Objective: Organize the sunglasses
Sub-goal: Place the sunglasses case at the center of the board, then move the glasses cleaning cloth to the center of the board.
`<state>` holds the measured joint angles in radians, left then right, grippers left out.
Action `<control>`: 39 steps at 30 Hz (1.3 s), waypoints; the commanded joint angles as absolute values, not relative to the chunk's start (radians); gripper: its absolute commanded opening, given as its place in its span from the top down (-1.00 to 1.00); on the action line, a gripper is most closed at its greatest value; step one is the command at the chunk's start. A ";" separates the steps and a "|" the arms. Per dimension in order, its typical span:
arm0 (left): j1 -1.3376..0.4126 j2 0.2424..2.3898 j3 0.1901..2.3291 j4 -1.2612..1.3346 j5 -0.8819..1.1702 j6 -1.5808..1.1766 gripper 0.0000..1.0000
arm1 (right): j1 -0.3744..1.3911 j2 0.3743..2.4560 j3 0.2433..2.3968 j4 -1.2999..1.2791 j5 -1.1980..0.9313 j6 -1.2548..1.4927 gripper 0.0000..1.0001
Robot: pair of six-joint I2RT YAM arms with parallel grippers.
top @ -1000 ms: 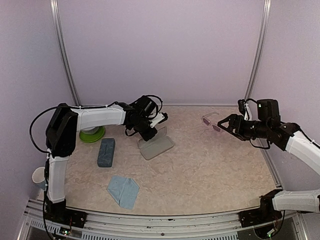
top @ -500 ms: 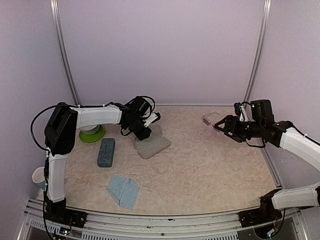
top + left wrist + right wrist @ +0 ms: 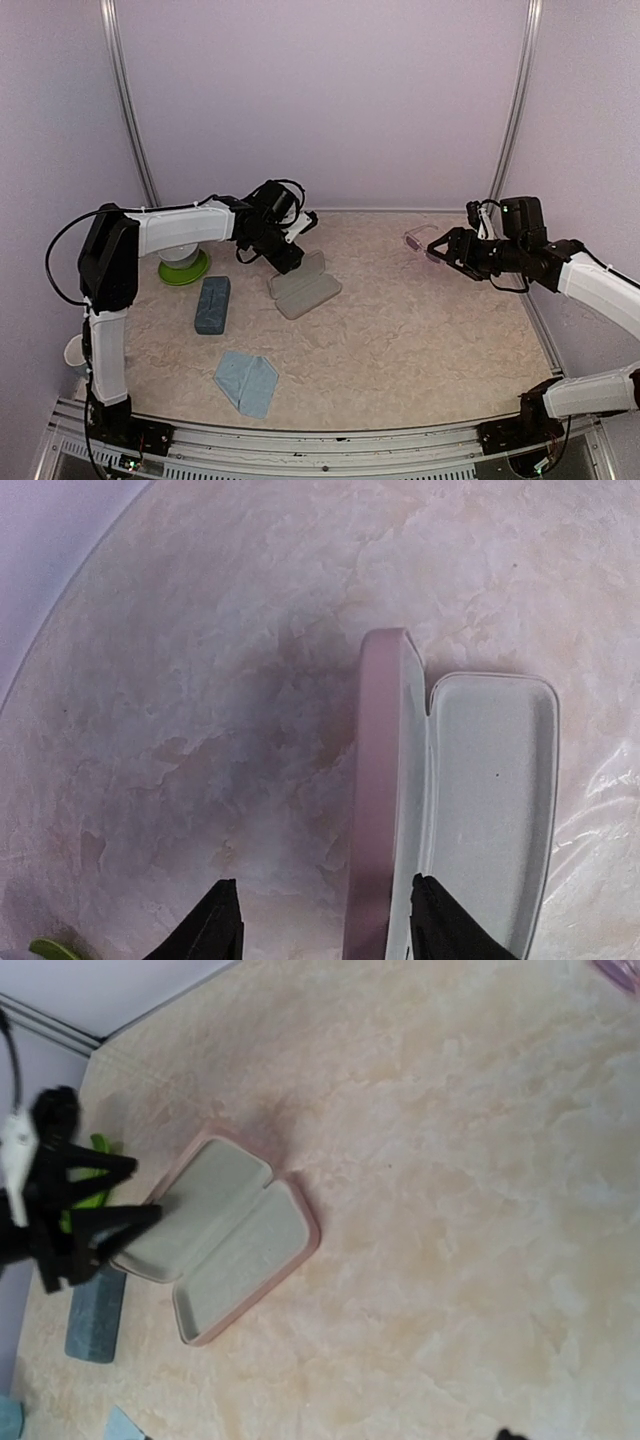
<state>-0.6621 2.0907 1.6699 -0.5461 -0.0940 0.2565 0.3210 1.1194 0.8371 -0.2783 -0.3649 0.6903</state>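
The sunglasses [image 3: 420, 241], clear-framed with purplish lenses, sit at the far right of the mottled beige table [image 3: 430, 340], near the back wall. The right gripper [image 3: 440, 252] is spread wide with its tips well above the table. The left gripper [image 3: 286, 262] hovers, parted and empty, over a pink oblong case [image 3: 305, 288] lying open with its lid tilted up and its pale lining showing. A blue-grey case [image 3: 212, 304], a green dish [image 3: 184, 268] and a folded light-blue cloth [image 3: 247, 382] lie to that case's left.

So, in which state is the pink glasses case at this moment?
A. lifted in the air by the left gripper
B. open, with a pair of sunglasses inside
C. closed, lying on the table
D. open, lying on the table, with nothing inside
D: the pink case lies open with its lid tilted up, and both of its pale halves are bare in the two wrist views, while the one visible pair of sunglasses sits far off to the right.
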 commanded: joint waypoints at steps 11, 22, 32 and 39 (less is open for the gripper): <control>-0.659 1.781 1.642 -0.614 -0.164 0.059 -0.25 | 0.318 1.113 0.853 -0.257 -0.458 0.517 -0.47; -0.654 1.439 1.326 -0.579 -0.261 -0.121 -0.31 | 0.514 1.123 0.811 -0.260 -0.370 0.419 -0.46; -0.546 1.185 1.063 -0.566 -0.212 -0.271 -0.63 | 0.890 1.352 0.946 -0.246 -0.204 0.345 -0.45; -0.518 1.053 0.948 -0.542 -0.132 -0.249 -0.62 | 1.034 1.641 1.146 -0.251 -0.165 0.295 -0.30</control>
<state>-0.5285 1.1152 0.9970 -0.5735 -0.1917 -0.2405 0.9775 1.5208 1.0470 -0.2489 -0.2142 0.3351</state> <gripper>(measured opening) 0.808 0.671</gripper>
